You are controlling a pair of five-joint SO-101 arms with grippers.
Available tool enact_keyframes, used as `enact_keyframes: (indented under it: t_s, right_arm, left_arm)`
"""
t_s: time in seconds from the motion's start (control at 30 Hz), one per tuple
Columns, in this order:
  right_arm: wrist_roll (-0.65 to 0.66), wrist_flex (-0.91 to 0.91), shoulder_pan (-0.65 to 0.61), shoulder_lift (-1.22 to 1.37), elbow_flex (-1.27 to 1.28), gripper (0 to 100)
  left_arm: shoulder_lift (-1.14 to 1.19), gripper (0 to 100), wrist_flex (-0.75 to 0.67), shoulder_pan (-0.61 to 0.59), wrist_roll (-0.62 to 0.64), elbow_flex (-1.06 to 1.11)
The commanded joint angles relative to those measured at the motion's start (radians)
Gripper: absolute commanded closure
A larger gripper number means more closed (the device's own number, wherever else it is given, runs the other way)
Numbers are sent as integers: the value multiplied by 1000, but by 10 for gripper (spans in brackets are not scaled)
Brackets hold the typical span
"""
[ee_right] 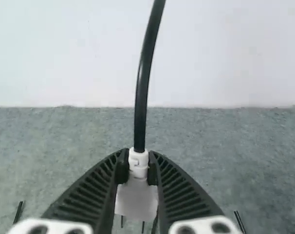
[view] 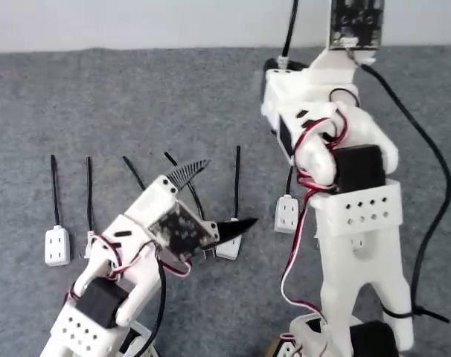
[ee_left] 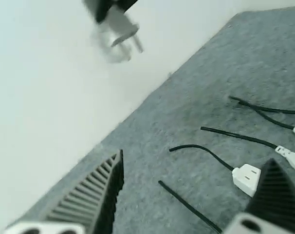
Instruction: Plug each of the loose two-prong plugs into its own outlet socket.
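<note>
We see a grey mat point(view: 99, 111) running to a white wall point(view: 136, 22). White outlet sockets point(view: 56, 247) lie on the mat, our left gripper point(view: 224, 195) spread wide over them. Above the mat, the right gripper point(ee_right: 138, 160) clamps a two-prong plug point(ee_right: 135, 197).

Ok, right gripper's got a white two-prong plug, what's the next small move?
Probably lower the right gripper with its white two-prong plug toward the white outlet socket beside that arm: the plug is clamped and raised, that socket lies free, the left gripper is open.
</note>
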Motion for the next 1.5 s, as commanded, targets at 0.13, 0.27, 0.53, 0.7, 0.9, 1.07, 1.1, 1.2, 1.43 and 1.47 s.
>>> enact_keyframes:
  t_s: [0.13,0.27,0.53,0.7,0.9,1.07,1.1,1.2,1.43,1.47]
  right_arm:
    - [-11,12,-128,-71,-63,990]
    - [-11,7,-174,-84,-63,990]
    - [-9,51,-214,-85,-63,990]
    - [17,124,-259,-87,-66,990]
    - [114,140,-262,-147,-61,990]
    - [120,206,-278,-186,-61,991]
    - [120,223,-286,-188,-61,991]
    - [144,243,-294,-193,-63,991]
    - [183,295,-335,-193,-64,991]
    - [193,295,-335,-193,-64,991]
  left_arm:
    - [-44,586,5,127,-81,10]
    - [-44,586,28,187,-104,8]
    - [-46,587,94,232,-172,-39]
    - [-46,587,95,221,-176,-33]
    - [-46,587,89,190,-176,-30]
    - [-46,587,94,190,-176,-28]
    - [-46,587,95,193,-178,-27]
    - [-46,587,91,199,-193,-8]
    - [-46,588,94,204,-196,4]
    - [-46,588,94,204,-196,4]
